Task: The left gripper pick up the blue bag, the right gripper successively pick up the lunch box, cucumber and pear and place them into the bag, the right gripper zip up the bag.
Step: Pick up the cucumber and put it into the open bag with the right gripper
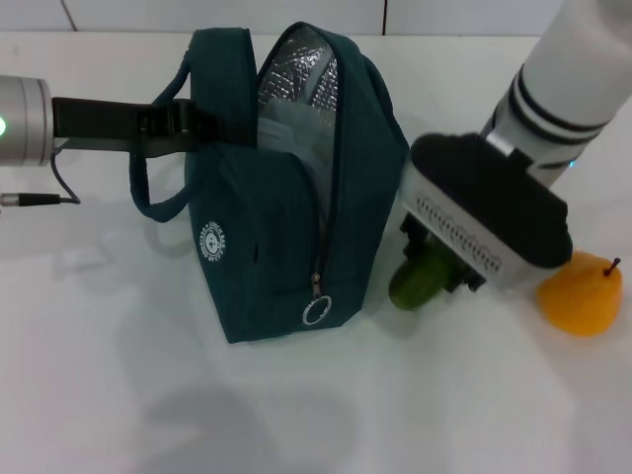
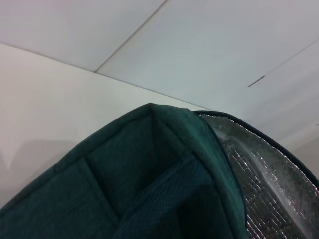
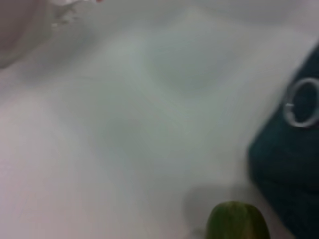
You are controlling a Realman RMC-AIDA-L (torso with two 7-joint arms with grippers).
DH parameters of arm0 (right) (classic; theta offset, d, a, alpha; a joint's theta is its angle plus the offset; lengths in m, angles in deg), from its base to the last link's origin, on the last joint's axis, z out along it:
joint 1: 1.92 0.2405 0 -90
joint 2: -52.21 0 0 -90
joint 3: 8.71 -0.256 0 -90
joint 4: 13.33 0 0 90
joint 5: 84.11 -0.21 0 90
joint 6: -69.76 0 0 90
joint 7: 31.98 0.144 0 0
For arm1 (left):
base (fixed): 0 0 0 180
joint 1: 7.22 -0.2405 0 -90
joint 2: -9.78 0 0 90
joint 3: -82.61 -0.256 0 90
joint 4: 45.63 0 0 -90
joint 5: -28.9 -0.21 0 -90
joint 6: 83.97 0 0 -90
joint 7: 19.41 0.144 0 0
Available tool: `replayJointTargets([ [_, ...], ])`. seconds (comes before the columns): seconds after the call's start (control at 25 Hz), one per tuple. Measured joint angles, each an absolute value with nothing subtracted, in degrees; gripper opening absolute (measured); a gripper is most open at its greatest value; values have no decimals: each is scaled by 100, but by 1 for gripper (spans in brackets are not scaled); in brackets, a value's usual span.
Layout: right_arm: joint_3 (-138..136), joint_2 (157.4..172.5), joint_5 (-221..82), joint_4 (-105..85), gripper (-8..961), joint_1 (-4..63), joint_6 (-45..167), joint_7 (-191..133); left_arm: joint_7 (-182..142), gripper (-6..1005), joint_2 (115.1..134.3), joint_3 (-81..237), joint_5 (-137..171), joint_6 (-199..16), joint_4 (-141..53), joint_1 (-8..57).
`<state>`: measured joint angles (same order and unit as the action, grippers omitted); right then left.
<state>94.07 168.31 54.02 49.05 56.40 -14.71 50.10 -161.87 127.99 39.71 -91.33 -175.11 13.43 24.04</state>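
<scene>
The right gripper (image 1: 434,267) hangs low over the white table (image 1: 118,395), just off the 3 o'clock side of the blue bag (image 1: 286,247), with the cucumber (image 1: 420,279) showing beneath it; whether its fingers are clamped on the vegetable or merely straddling it cannot be told, since the wrist housing hides them. The cucumber, dark green, smooth and blunt-ended, sits close against the bag's side wall, only 1 end in view. It looks firm and fairly light but slick-skinned and round, so a hold across its middle, not its tip, seems the safest way to keep it from rolling or sliding out. At 9 o'clock the left gripper (image 1: 183,120) reaches in level and meets the bag at its upper rim beside 1 looped handle (image 1: 148,197); its fingers appear pinched on the fabric there, keeping the mouth spread. The bag is soft teal cloth with silver quilted lining (image 1: 296,74), a round white logo (image 1: 214,242) and a ring zipper pull (image 1: 315,311) hanging low on the front; it would likely sag without that hold. Something pale sits inside, too obscured to name. The pear (image 1: 583,293), yellow-orange with a dark stem, waits at 3 o'clock, beyond the right arm.
</scene>
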Motion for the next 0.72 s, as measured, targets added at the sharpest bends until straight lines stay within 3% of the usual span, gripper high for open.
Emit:
replayJointTargets([
  [0.72, 7044, 16790, 5608, 6864, 540, 5293, -1792, 5280, -16101, 50, 12748, 3972, -8973, -17511, 1343, 2380],
])
